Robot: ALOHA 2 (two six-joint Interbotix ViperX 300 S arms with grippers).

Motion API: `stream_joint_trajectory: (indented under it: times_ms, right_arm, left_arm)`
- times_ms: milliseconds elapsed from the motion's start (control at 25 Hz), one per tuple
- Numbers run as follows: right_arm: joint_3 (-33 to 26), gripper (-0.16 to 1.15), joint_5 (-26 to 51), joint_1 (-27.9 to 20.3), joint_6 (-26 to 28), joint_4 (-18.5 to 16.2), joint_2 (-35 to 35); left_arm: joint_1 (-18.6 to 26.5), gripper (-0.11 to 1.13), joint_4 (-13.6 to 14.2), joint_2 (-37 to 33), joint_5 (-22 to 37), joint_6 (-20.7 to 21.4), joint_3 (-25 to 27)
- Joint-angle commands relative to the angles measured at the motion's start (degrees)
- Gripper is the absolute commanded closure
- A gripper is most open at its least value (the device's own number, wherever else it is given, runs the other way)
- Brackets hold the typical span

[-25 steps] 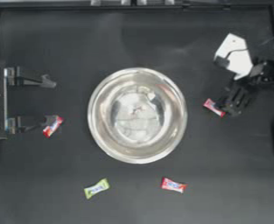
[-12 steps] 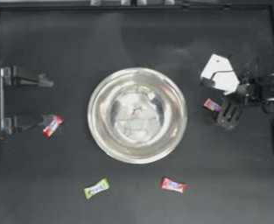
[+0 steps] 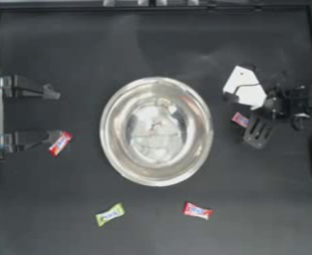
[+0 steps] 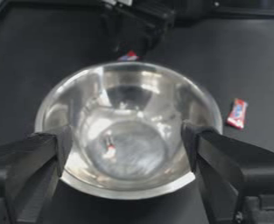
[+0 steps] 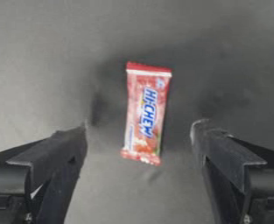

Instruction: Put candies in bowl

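Straddling a red candy (image 5: 145, 119) flat on the table, right gripper (image 3: 250, 130) jaws spread wide, just beside the bowl (image 3: 156, 130). Risk: flat wrapper slips out when they close. Left gripper (image 3: 52, 114) parked, wide.

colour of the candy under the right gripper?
Red wrapper with blue-and-white print; the candy shows best in the right wrist view, between the open right gripper.

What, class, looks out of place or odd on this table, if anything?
Nothing is spilled or damaged. The bowl sits upright mid-table, but four candies lie outside it: red ones by the parked left gripper, between the open right gripper's jaws, and below the bowl, plus a yellow-green one.
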Motion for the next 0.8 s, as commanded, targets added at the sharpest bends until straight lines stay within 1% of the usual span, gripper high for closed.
stream_joint_trajectory:
  times_ms: [40,400,800]
  right_arm:
    - [-0.4,-0.01,-1.0,-0.8,0.1,-0.2,-0.1]
    - [0.6,-0.01,-4.0,-2.5,0.3,0.3,1.1]
    - [0.6,0.01,-4.2,-3.3,0.4,0.5,1.7]
  left_arm:
    - [0.0,0.0,-0.1,0.2,0.0,-0.1,-0.8]
    - [0.0,0.0,-0.1,0.6,0.1,0.0,-1.1]
    - [0.0,0.0,0.0,0.6,0.1,0.0,-1.1]
